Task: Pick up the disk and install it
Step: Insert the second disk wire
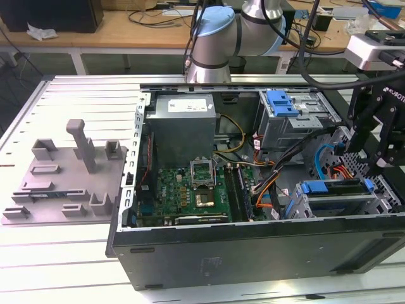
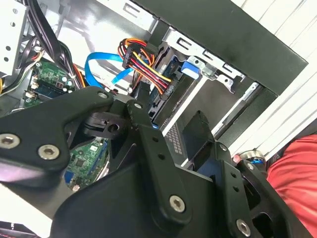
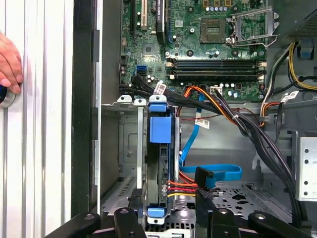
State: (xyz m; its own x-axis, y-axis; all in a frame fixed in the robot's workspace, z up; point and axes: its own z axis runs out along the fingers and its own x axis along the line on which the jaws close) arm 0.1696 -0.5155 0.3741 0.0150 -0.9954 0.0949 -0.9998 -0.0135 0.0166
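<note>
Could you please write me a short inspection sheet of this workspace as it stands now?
Surface: slatted metal table carrying an open computer case.
Job's things: the disk stands on edge in the drive cage, a blue latch at its end and coloured wires plugged into it.
Clutter: grey plastic holder with upright posts, on the exterior view's left.
Grippers: the gripper hangs over the case end with the drive cage; fingers open.
Cables: blue data cable, orange-red-yellow power wires, black bundle.
Surroundings: wooden bench behind; a person's hand rests on the table.
</note>
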